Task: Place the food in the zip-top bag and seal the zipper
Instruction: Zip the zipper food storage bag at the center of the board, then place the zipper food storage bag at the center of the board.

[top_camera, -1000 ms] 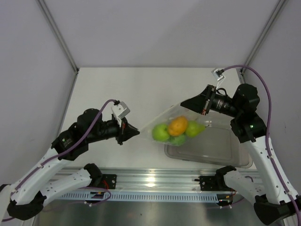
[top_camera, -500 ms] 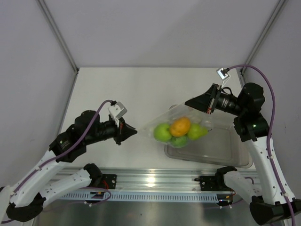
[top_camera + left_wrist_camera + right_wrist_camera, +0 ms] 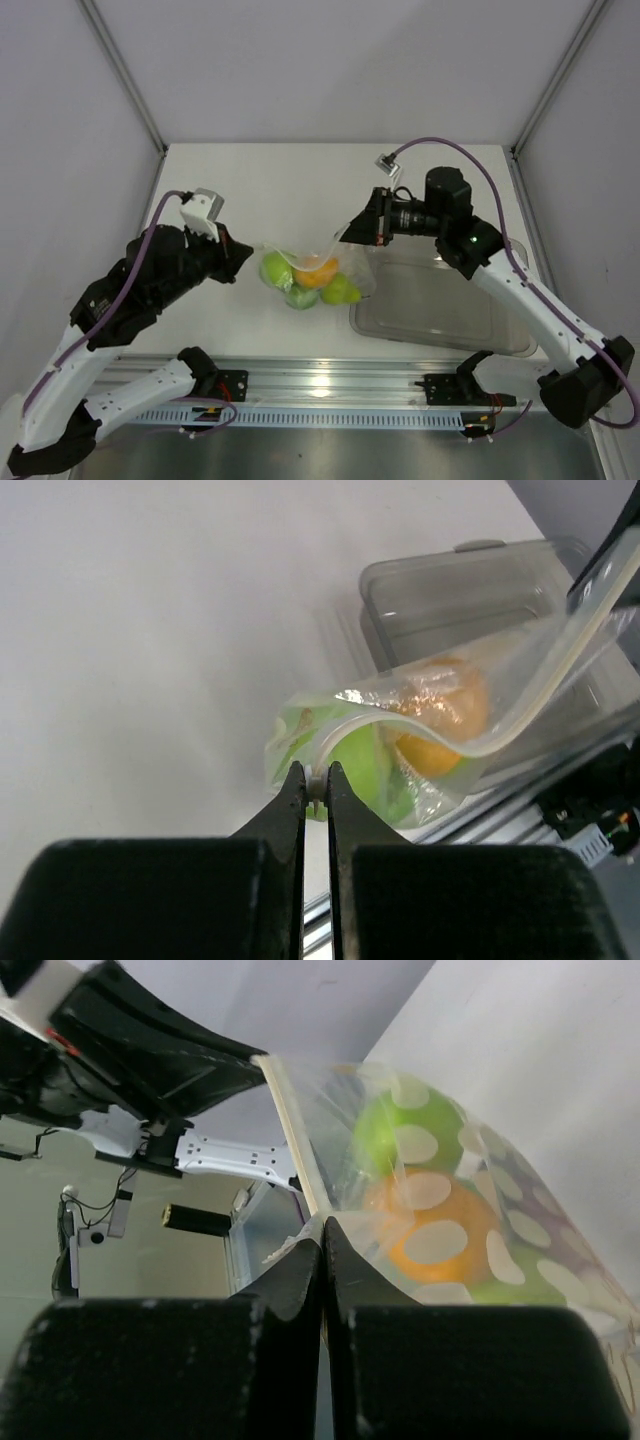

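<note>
Left gripper [image 3: 315, 780] is clamped on one end of the bag's [image 3: 305, 275] mouth and the right gripper [image 3: 322, 1228] on the other. The zipper [image 3: 540, 695] hangs slack in a curve between them. The orange [image 3: 450, 725], green fruit [image 3: 355, 770] and pear [image 3: 340, 290] sag in the bag between and below both fingertips, left of the tub [image 3: 440, 310].

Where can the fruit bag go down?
The far table by the back wall is bare, and the grey tub holds nothing. The middle is crowded: left end effector and right end effector pinch the zip-top bag by the tub.
</note>
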### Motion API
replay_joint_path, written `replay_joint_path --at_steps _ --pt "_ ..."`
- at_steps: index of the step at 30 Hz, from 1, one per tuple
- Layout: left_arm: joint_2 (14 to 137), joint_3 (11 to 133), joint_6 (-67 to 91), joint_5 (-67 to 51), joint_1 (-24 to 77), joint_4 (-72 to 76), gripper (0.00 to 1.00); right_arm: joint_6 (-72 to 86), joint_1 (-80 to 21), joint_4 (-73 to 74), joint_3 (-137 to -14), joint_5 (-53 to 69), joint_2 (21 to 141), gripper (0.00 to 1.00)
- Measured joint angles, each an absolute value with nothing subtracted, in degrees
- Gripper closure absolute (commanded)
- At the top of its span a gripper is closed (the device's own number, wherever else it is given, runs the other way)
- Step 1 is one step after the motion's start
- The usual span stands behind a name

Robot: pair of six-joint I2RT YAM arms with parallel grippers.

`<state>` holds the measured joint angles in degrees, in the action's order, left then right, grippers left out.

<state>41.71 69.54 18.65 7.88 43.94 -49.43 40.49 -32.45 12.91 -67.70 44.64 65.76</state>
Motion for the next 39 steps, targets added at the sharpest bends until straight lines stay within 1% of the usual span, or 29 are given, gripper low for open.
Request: replay_joint_path --at_steps 5,11,19,24,31,35,39 --pt "45.9 72.1 20.6 11.4 38.5 -52.0 0.99 41.0 -34.9 10.3 -68.9 43.0 72.7 1.00" --pt "50.1 68.8 23.2 11.9 31.6 -53.3 0.99 43.8 -35.1 6.1 -69.6 43.0 81.1 1.00" --pt "47.0 65.0 27.2 14.3 27.6 -53.1 0.99 46.7 -35.9 2.1 -72.1 44.7 94.3 1.00" --pt "46.4 64.4 28.5 14.6 25.1 -51.1 0.99 48.0 -36.2 0.5 -74.7 45.4 99.4 1.00" --pt "54.6 64.1 29.5 11.6 21.8 -46.5 0.99 49.8 -35.7 -2.0 -79.5 46.5 106.1 1.00" --pt "58.7 62.3 30.5 9.8 19.2 -43.5 0.99 50.4 -34.5 -1.9 -80.4 46.6 109.5 1.00" --pt "62.8 62.0 31.7 8.3 16.1 -40.0 0.99 50.7 -32.8 -1.1 -84.5 46.9 114.2 1.00"
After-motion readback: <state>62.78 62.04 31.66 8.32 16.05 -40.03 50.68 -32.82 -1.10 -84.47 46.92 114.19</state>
